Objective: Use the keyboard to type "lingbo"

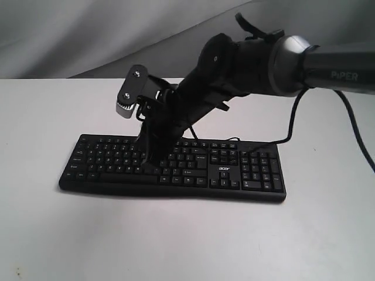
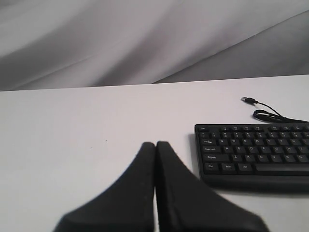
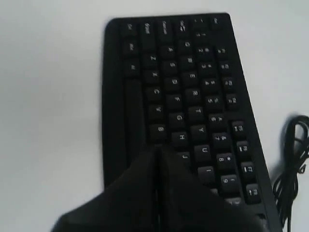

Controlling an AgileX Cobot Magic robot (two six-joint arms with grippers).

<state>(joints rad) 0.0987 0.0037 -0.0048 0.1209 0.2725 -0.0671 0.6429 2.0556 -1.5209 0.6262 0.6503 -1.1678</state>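
The long black keyboard (image 1: 258, 171) lies across the middle of the white table, with the acer logo (image 1: 224, 169) next to its number pad. My right gripper (image 1: 149, 163) reaches over from the right and is shut. Its tips (image 3: 157, 149) point down onto the bottom letter row just past B (image 3: 160, 128) and beside J (image 3: 184, 156), hiding the key under them. My left gripper (image 2: 155, 144) is shut on nothing and hangs over bare table beside the keyboard (image 2: 256, 152), off its Ctrl end. The exterior view does not show the left gripper.
The keyboard's thin USB cable (image 3: 294, 154) coils behind it, and its plug (image 2: 248, 100) lies loose on the table. Grey cloth (image 2: 145, 38) hangs behind the table. The right arm's own black cable (image 1: 296, 111) loops down above the number pad.
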